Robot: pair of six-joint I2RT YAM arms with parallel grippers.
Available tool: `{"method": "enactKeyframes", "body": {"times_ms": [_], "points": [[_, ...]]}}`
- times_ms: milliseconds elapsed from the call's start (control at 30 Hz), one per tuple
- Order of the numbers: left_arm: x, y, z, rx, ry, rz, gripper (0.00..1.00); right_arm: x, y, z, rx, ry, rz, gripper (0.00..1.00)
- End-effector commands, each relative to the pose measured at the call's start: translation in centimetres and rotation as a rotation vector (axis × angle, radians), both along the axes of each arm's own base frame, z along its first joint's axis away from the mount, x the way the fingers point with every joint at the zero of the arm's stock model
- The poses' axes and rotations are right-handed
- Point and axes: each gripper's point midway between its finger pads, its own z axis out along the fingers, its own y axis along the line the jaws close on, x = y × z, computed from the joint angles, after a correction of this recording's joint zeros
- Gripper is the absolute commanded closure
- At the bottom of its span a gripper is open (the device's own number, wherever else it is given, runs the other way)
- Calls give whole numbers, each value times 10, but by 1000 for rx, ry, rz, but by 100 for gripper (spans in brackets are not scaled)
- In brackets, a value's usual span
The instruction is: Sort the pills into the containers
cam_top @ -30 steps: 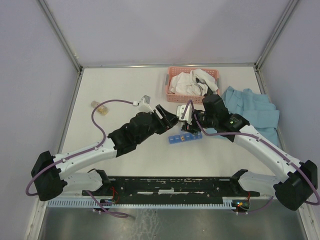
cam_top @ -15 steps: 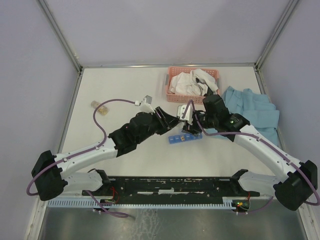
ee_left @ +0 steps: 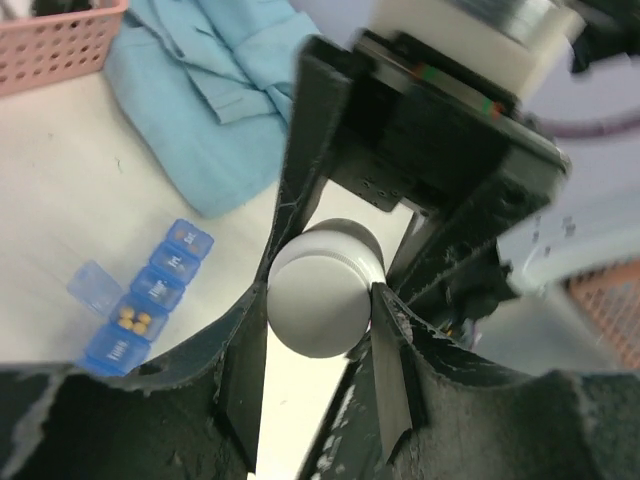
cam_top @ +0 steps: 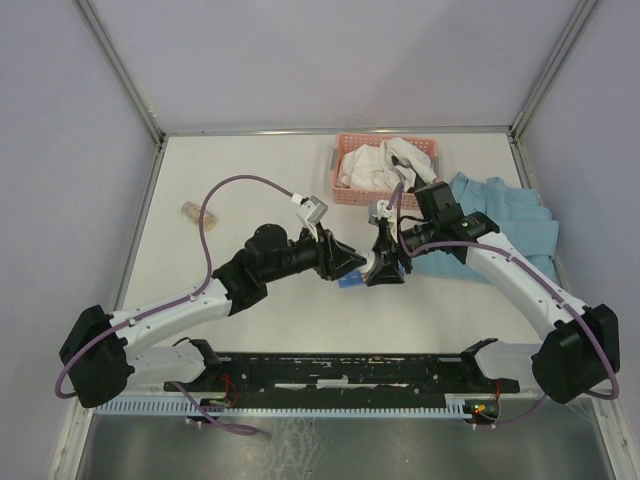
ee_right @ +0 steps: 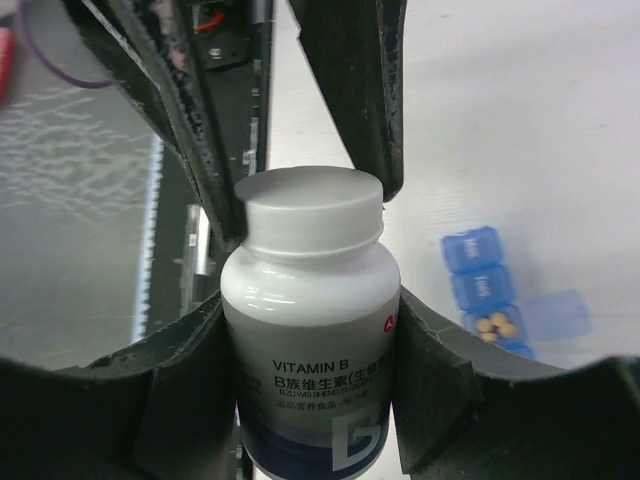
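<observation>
Tools meet nose to nose over mid-desk. The left tool (cam_top: 352,268) is clenched on the white cap (ee_left: 322,300) of a bottle (ee_right: 310,330), one finger on each side of the cap, both touching it. The right tool (cam_top: 386,268) is clamped round the bottle's body, with its fingers (ee_right: 195,350) pressed against the white wall on both sides. The label reads "VITAMIN B" above a dark blue band. The bottle hangs between the two tools, off the desk (cam_top: 250,170), with the cap end toward the left arm. The pill box (ee_left: 150,295), a blue see-through strip of small square cells, lies flat on the desk just beneath the tools and is largely hidden by them from overhead. One cell has its lid (ee_left: 92,287) flipped out sideways, and a few yellow pills (ee_left: 135,320) sit in it. The other cells seen are shut, and the lettering on their lids is too small to read. A light blue cloth (cam_top: 500,225) lies rumpled on the right of the desk, near the pill box but apart from it. A pink basket (cam_top: 345,190) of white cloth stands behind the tools. A small clear jar (cam_top: 198,214) lies well off to the left.
</observation>
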Motion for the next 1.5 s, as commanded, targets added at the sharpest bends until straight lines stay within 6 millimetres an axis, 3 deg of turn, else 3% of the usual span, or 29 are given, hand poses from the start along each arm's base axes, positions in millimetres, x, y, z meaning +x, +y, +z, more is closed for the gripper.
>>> {"method": "enactKeyframes", "body": {"times_ms": [0, 133, 300, 500, 567, 667, 900, 1167, 1467], "points": [[-62, -7, -6, 104, -347, -470, 71, -9, 20, 52, 193, 13, 142, 99], [-42, 1, 6, 141, -457, -393, 63, -7, 19, 48, 176, -9, 132, 99], [-4, 19, 40, 13, -407, -90, 18, -2, 16, 45, 152, -58, 111, 99], [0, 50, 67, -149, -315, 108, 0, 4, 9, 39, 102, -158, 89, 99], [-3, 65, 71, -274, -162, 189, 1, 10, 3, 35, 55, -273, 64, 99], [-6, 65, 73, -349, -39, 194, 1, 21, 0, 31, 23, -421, 26, 99], [27, 53, 54, -404, 354, 386, 5, 54, -10, 24, -128, -618, -104, 99], [41, 35, 45, -374, 420, 502, 6, 56, -3, 23, -169, -692, -118, 99], [44, 19, 32, -366, 468, 484, 21, 55, 1, 21, -170, -691, -117, 99]]}}
